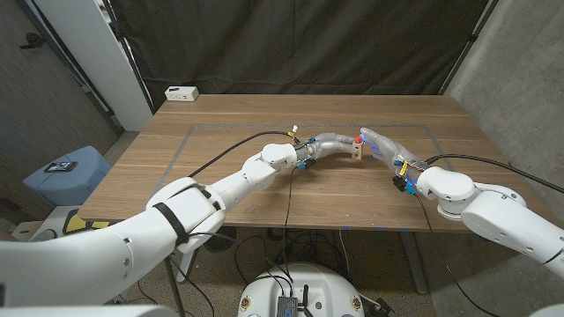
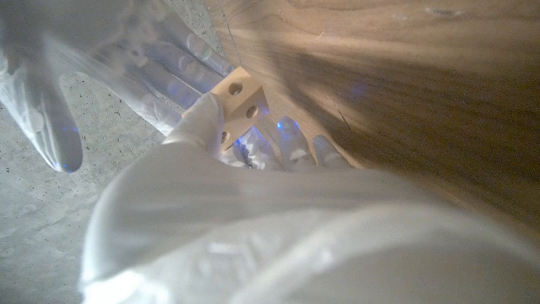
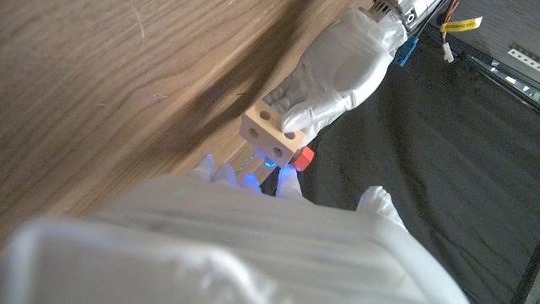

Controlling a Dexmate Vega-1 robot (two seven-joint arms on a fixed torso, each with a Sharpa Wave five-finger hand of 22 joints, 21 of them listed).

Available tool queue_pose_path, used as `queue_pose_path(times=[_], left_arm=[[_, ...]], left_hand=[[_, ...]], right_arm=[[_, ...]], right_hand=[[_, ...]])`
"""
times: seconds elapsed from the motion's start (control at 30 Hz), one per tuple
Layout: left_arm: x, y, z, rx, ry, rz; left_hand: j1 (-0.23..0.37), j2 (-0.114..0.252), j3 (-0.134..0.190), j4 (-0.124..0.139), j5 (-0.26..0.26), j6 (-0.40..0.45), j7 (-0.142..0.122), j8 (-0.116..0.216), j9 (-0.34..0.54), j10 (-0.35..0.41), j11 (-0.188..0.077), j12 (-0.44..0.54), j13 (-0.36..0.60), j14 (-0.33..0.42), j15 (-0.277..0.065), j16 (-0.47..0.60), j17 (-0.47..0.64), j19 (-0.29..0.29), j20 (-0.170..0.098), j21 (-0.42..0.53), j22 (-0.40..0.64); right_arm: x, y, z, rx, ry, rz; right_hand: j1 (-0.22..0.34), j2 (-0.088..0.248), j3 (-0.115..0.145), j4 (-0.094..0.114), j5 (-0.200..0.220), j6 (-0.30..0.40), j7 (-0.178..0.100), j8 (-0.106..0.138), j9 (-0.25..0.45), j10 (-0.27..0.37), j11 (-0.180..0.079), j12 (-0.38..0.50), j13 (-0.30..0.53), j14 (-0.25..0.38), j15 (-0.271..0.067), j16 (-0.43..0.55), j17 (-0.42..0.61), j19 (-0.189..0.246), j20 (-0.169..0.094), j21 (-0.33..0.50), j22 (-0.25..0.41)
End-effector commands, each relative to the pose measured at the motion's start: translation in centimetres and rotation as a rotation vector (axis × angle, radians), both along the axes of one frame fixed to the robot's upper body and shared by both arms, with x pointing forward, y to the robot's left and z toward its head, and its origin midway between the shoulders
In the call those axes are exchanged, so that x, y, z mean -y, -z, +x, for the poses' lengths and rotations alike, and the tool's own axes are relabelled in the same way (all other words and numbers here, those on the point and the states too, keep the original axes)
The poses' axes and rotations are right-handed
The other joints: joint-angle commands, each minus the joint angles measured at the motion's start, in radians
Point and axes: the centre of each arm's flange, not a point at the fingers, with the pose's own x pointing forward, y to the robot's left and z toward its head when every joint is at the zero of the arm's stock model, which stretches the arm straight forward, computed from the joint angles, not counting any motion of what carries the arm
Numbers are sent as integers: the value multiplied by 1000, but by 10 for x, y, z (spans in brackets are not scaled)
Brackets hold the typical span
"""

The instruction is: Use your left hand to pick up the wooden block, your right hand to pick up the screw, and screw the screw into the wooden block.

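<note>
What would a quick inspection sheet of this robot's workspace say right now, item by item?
Surface: wooden table with a taped rectangle outline.
Job's things: wooden block with holes, lifted above the table; red-headed screw at the block.
Clutter: white box at the table's far left corner.
Hands: left hand holds the block; right hand meets it, fingers at the screw, grip not clear.
Cables: black cable along the left arm, another at the right wrist, more under the table.
Surroundings: dark curtain behind; blue bin on the floor beside the table.
</note>
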Motion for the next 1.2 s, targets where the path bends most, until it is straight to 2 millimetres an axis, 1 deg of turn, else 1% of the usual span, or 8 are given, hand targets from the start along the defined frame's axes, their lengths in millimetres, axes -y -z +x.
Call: queue_pose_path(times=[0.03,1.2], left_arm=[[1,1,1,-3,-1,0],[1,4,1,-13,0,1]], left_hand=[[1,8,3,6,6,12,3,4,4,6,0,7,3,11,-58,4,2,4,1,5,3],[0,8,4,6,6,13,2,5,4,7,-1,8,3,11,-57,5,2,5,1,5,3]], right_arm=[[-1,1,0,-1,-2,-3],[-4,7,-10,-1,2,5]], right_hand=[[-9,2,6,0,6,0,-4,5,1,-176,5,0,4,-199,5,6,2,3,2,6,3],[-9,4,8,0,7,4,-6,7,1,-174,4,1,4,-197,4,6,2,4,3,6,3]])
